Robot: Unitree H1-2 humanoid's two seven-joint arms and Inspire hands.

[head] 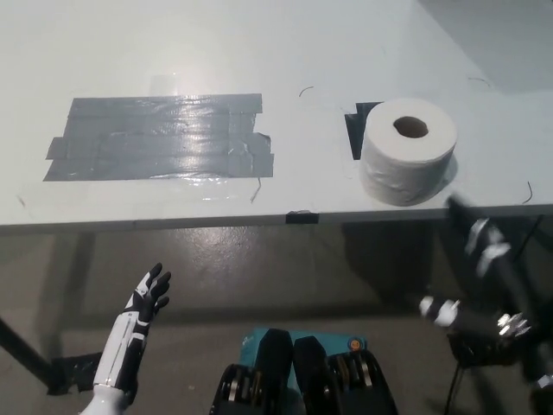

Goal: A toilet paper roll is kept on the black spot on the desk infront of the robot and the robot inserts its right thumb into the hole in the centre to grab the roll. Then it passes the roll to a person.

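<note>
Roll: toilet paper roll (408, 151) standing on end on the white worktop (259, 52), hole facing up, sitting near the front edge at the picture's right.
Black spot: dark patch (356, 125) peeking out from under the roll on its left side (mostly covered by the roll, so only a corner showing).
Right hand: black right hand (484, 285) raised in front of the worktop's front edge at the lower right, blurred, well apart from the roll and not touching it.
Right fingers: smeared by the blur; cannot tell whether spread or closed, though holding nothing visible.
Left hand: white left hand (151, 294) resting at the lower left, in front of the worktop edge, over the floor.
Left fingers: dark fingers (159, 281) spreading apart and pointing up, holding nothing.
Tape: wide grey tape patch (160, 138) lying flat on the worktop's left half, strips overlapping, shining under the light, well apart from the roll.
Edge marker: small dark tab (302, 216) sitting on the worktop's front edge, between the tape patch and the roll.
Floor: grey floor (259, 268) showing beneath the worktop.
</note>
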